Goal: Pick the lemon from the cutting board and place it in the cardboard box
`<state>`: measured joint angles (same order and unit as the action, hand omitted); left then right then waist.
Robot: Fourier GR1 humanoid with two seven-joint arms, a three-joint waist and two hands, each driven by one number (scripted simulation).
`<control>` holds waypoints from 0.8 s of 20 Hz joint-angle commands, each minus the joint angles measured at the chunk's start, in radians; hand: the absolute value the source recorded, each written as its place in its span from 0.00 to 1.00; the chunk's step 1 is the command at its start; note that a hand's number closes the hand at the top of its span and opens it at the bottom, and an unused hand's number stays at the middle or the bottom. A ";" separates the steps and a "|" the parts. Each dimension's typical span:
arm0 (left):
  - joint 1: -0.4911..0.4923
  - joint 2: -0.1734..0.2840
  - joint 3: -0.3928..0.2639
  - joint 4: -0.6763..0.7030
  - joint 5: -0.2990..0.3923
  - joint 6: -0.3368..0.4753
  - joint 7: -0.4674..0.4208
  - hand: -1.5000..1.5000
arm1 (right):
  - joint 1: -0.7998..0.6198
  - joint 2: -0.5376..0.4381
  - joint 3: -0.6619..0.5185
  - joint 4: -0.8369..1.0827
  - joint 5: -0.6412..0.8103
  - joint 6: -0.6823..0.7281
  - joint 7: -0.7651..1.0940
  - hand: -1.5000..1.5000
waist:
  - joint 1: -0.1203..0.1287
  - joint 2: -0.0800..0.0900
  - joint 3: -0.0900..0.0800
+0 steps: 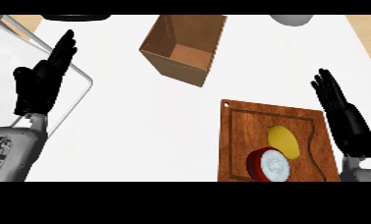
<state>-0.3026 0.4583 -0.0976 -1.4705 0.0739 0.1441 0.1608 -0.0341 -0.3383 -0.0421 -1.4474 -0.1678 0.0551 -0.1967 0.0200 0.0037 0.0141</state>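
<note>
You had the white counter (145, 129) under you, with the board (243, 139) lying at its lower right and the open box (181, 46) standing well apart from it, up and to the left. The box's mouth faced upward and its long side ran from upper right to lower left. Your left hand (39, 83) rested at the left edge over a clear tray (80, 78), fingers straight, together and pointing up, holding nothing. Your right hand (340, 112) stood at the right edge just beside the board, fingers straight and slightly spread, touching nothing. The lemon (284, 141) lay on the board, its long axis running from upper left to lower right. A red round item (270, 165) with a white face sat just below the lemon, touching or overlapping it.
</note>
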 commanded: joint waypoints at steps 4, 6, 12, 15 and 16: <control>0.016 0.013 -0.040 -0.082 -0.012 -0.079 -0.100 0.50 | -0.168 -0.200 -0.095 -0.139 -0.169 0.272 -0.010 0.00 | -0.018 -0.014 -0.015; 0.014 0.007 -0.081 -0.093 -0.039 -0.098 -0.160 0.50 | -0.259 -0.269 -0.131 -0.169 -0.246 0.379 -0.042 0.00 | -0.016 -0.016 -0.016; 0.052 -0.027 -0.088 -0.047 -0.001 -0.166 -0.244 0.50 | -0.220 -0.442 -0.142 0.057 0.033 0.529 -0.392 0.00 | -0.009 0.004 -0.012; 0.097 -0.033 -0.102 -0.067 -0.020 -0.155 -0.250 0.50 | -0.191 -0.479 -0.100 0.023 0.198 0.510 -0.572 0.00 | -0.007 0.002 -0.012; 0.038 -0.027 -0.078 -0.024 -0.005 -0.170 -0.242 0.50 | -0.199 -0.514 -0.103 0.024 0.215 0.529 -0.624 0.00 | -0.018 0.005 -0.012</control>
<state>-0.2461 0.4359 -0.1873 -1.5338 0.0640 -0.0071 -0.0504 -0.2443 -0.7889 -0.1602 -1.4321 -0.0806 0.5240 -0.5969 0.0112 0.0055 0.0019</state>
